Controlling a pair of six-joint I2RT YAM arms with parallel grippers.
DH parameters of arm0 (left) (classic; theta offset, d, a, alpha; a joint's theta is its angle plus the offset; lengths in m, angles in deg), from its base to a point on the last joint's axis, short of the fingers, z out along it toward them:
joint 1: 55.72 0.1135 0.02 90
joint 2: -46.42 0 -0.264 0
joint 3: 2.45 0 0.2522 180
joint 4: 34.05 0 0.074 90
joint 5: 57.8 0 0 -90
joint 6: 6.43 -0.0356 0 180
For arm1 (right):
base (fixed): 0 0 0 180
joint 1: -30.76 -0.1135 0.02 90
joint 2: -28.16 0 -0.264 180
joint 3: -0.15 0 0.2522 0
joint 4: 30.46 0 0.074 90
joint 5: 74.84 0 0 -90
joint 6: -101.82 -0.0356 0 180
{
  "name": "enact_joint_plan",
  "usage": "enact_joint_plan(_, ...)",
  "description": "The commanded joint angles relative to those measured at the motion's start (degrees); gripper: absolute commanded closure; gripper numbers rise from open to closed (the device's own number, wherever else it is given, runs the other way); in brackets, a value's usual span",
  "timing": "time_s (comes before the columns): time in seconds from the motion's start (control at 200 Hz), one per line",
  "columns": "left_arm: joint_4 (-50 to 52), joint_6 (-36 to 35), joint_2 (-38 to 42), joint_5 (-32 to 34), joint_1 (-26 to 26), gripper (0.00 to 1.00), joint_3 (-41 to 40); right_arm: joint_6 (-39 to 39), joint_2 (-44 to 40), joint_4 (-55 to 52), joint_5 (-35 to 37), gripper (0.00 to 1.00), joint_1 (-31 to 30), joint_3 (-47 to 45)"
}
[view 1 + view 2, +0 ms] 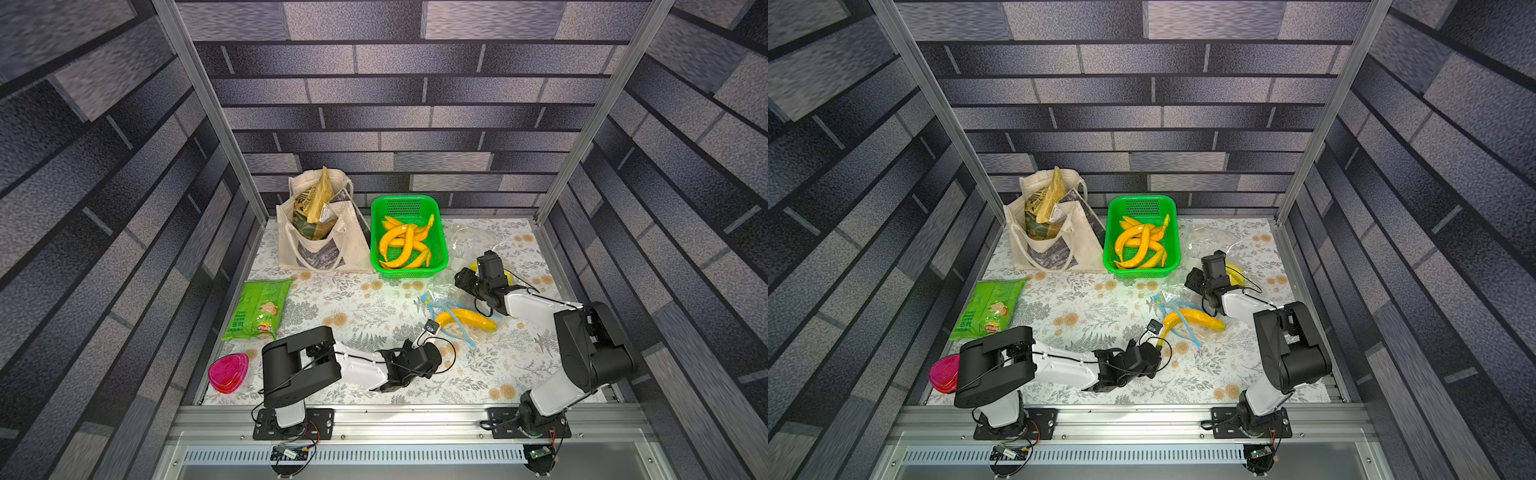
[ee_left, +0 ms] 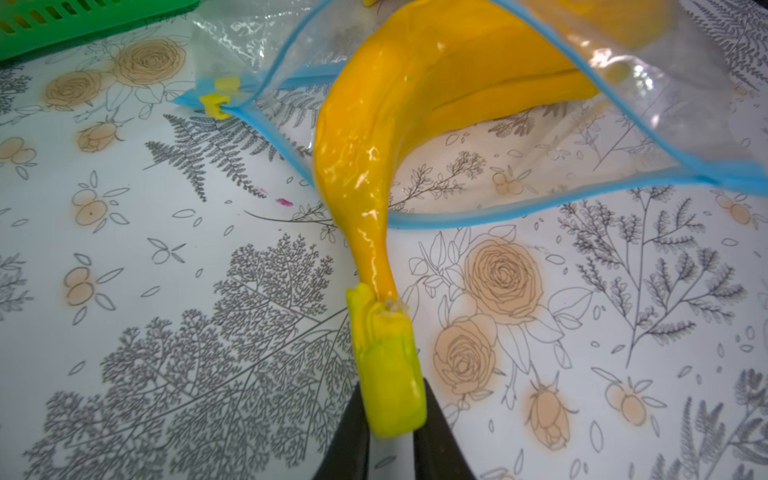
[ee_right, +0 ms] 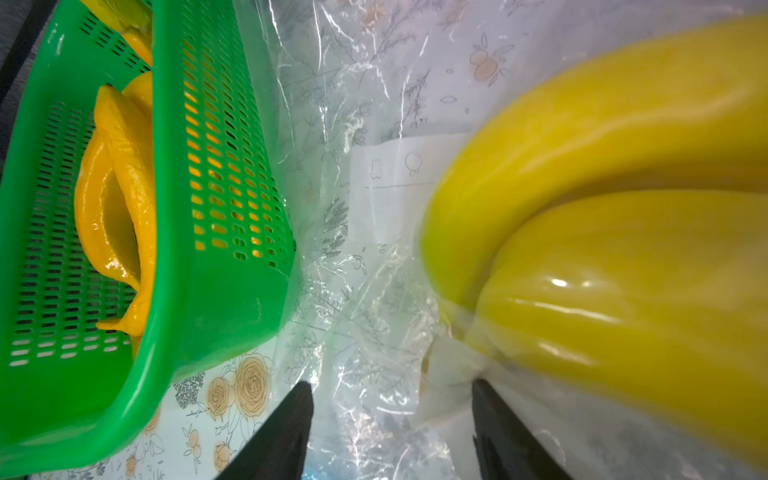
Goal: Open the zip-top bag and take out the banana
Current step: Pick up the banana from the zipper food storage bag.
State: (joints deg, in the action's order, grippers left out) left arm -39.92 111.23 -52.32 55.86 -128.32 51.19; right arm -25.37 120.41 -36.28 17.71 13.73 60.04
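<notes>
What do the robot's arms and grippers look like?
The left arm and right arm have bulky black joints, smooth white links and thin black cables looping outside. The left gripper and right gripper each end in two tapered black fingers.

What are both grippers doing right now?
Left gripper: shut on the banana stem.
Right gripper: open, jaws apart over a clear bag.

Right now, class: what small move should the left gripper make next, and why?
Probably pull the left gripper back from the zip-top bag: it is shut on the stem of the banana, the bag's mouth is open, the far end lies inside.
</notes>
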Motion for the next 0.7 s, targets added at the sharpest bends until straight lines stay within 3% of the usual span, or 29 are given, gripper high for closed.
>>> enact_joint_plan(0.0, 4.0, 1.5, 5.8, 4.6, -0.4, 0.77, -2.1, -0.4, -0.8, -1.2, 4.3, 0.36, -0.4, 0.7)
enact_joint_plan(0.391, 9.7, -0.2, 20.5, 12.0, 4.8, 0.78, -6.9, -1.0, -10.1, -4.1, 8.4, 0.35, -0.4, -4.5)
enact_joint_plan(0.546, 12.0, -0.9, 25.6, 10.3, 8.4, 0.87, -9.7, -1.2, -12.1, -4.3, 8.3, 0.35, -0.4, -5.6)
enact_joint_plan(0.696, 13.5, -2.4, 29.4, 8.3, 10.8, 0.88, -10.0, -1.2, -11.9, -4.6, 8.4, 0.35, -0.4, -5.4)
